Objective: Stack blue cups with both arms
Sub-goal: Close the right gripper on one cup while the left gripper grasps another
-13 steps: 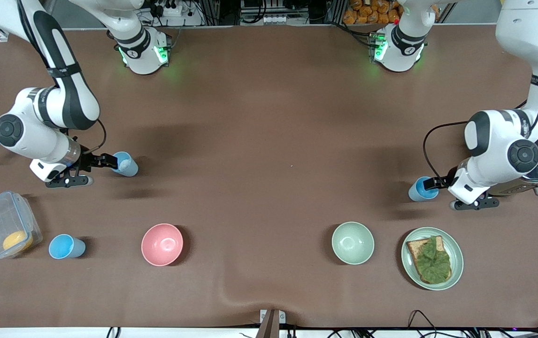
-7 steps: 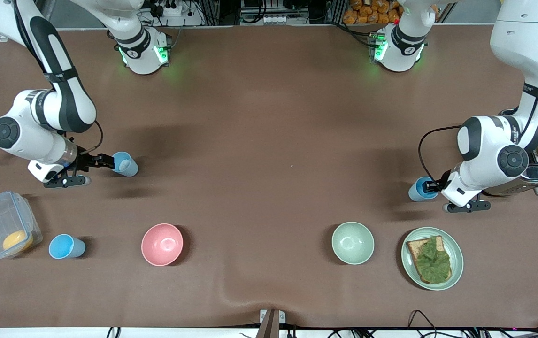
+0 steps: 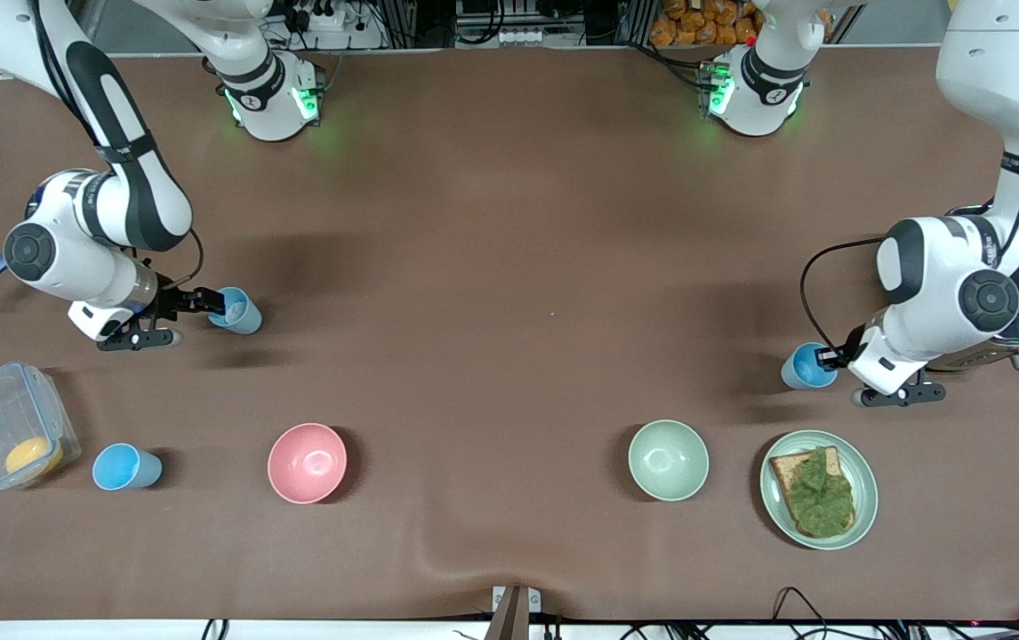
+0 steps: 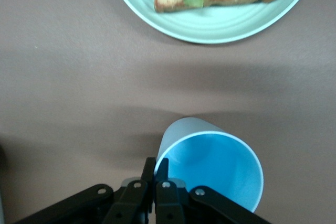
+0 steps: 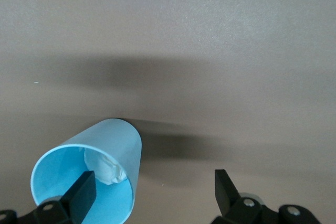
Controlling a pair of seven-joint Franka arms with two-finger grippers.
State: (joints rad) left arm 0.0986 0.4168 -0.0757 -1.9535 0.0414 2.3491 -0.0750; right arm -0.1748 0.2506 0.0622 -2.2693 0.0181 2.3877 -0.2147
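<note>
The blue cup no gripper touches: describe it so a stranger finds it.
Find the clear box at the right-arm end of the table. The cup stands between it and the pink bowl. It stands free: right gripper and left gripper are at others.

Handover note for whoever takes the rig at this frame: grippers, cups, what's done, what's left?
Grippers: left gripper shut on the rim of the sky-blue cup, near the plate; right gripper open, straddling the paler cup's wall, one finger inside.
The third blue cup stands untouched near the pink bowl.
Done: nothing stacked yet.
Left: close the right gripper, lift both cups, nest them.
</note>
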